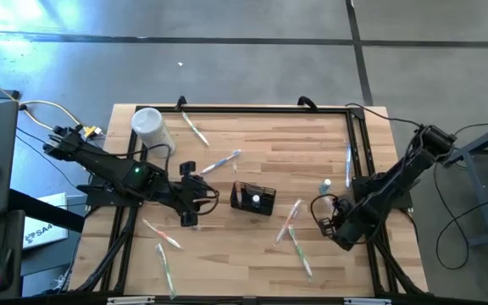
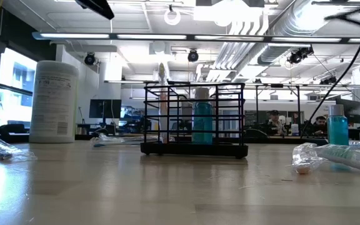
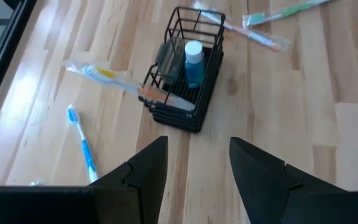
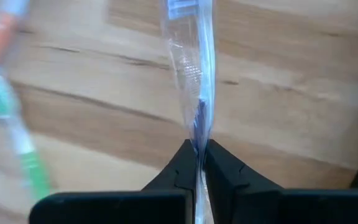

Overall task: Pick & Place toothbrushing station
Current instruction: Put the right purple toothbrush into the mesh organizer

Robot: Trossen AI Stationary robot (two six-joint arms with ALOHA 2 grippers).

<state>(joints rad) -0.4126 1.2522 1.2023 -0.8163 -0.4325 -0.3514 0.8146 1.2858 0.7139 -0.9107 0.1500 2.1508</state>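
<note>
The toothbrushing station (image 1: 252, 199) is a black wire rack standing on its base mid-table (image 2: 194, 119). A small blue bottle (image 3: 193, 62) stands in it, and a wrapped orange-handled toothbrush (image 3: 129, 84) stands in it, leaning on its rim. My left gripper (image 1: 208, 199) hovers just left of the rack, open and empty, its fingers (image 3: 148, 174) pointing slantwise down at the rack. My right gripper (image 1: 327, 219) is toward the table's right, pointing down, shut on a toothbrush in a clear wrapper (image 4: 191, 62). My right gripper pinches the wrapped blue-handled toothbrush between its two fingertips (image 4: 182, 165), on the handle (image 4: 199, 121) inside the clear wrapper. The fingers come from above, pointing down. The brush runs on from the fingertips with its bristle end (image 4: 180, 7) farthest; whether that end touches the table, I cannot tell.
A white lidded cylinder (image 1: 151, 127) stands at the far left. Several wrapped toothbrushes lie scattered on the wooden top, one green and orange (image 4: 17, 137) near my right gripper. A second blue bottle (image 1: 324, 185) stands right of the rack. Black rails (image 1: 358, 152) edge the table.
</note>
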